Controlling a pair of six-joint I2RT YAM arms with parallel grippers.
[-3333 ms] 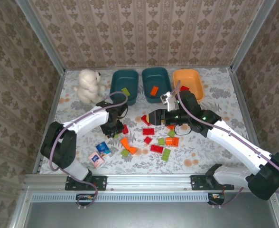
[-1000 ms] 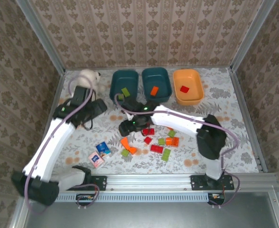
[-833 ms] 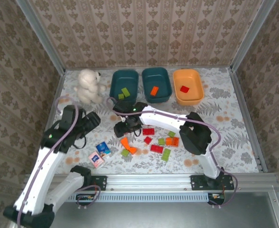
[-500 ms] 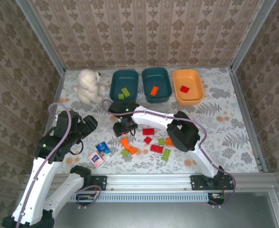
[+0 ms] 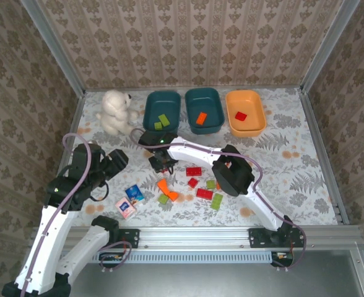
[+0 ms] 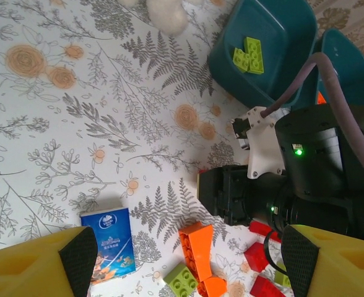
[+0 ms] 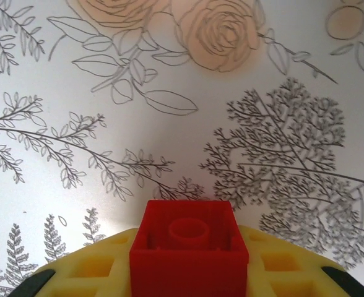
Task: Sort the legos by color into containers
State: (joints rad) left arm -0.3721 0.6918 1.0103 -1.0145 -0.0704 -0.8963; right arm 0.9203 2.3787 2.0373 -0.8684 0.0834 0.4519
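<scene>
Two grippers are logged. At far left the left gripper (image 5: 115,159) is held raised over bare cloth, its yellow fingers (image 6: 39,260) spread wide with nothing between them. It is judged to be parked aside so that the pile is left to the other arm. Behind it a white bear (image 5: 116,111) is seated at the back of the table (image 5: 293,154). Near the front edge a blue carton (image 5: 134,193) and a pink carton (image 5: 125,207) are laid just beside each other. None of these is part of the sort.

Next, the left teal tub (image 5: 151,102) is noted with two green bricks (image 5: 161,120) inside. Just in front of it the right gripper (image 5: 161,162) is clenched on a red brick (image 7: 190,247), one stud facing the wrist camera. Whether the brick is lifted clear of the cloth cannot be told. The white forearm (image 5: 194,150) is stretched across behind the pile, with the elbow (image 5: 231,175) folded over its right side.

The middle teal tub (image 5: 210,99) is marked by one orange brick (image 5: 201,117). In front of it, loose legos (image 5: 204,193) in red, orange and green are scattered unsorted.

At right, the orange tub (image 5: 253,102) is occupied by a single red piece (image 5: 240,116), so it is taken as the destination for red. It is well apart from the held brick. The teal tubs' front rims and the arm's own fold are judged to lie along the way, so a raised carry is indicated.
</scene>
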